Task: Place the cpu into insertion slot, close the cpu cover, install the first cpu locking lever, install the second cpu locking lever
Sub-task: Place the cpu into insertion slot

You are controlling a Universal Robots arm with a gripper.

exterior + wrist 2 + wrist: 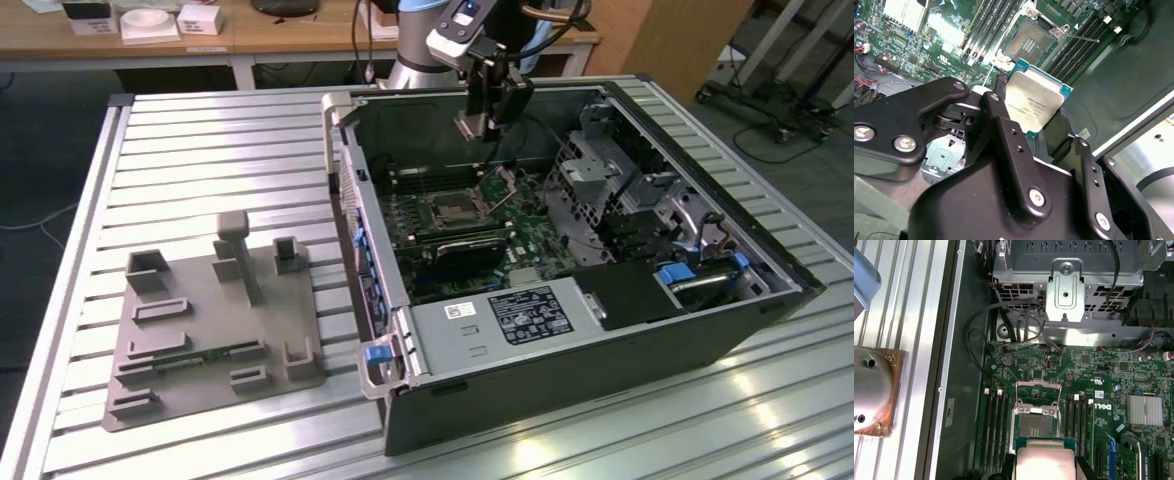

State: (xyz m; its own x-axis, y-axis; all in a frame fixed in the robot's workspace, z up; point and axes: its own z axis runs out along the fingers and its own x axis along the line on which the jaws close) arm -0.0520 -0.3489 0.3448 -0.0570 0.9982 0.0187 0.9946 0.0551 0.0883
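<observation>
My gripper (477, 128) hangs inside the open computer case, above the green motherboard (527, 235), shut on the cpu (1036, 97). The cpu is a flat square chip with a silvery-tan top and a green edge, clamped by its sides between the black fingers (1004, 107). In both wrist views the insertion slot (1035, 426) lies open below and just ahead of the chip, its dark centre bare. The cpu cover (1038, 390), a thin silver frame, stands raised at the slot's far edge. A thin wire locking lever (1080, 36) sticks out beside the insertion slot (1028, 42). The cpu (1046, 457) is apart from the slot.
Long black memory slots (999, 425) flank the socket. A metal drive cage (1066, 285) and loose cables (1004, 325) stand at the case's far wall. A silver labelled power-supply box (531, 315) fills the case's near end. A grey fixture block (200, 320) sits on the ribbed table.
</observation>
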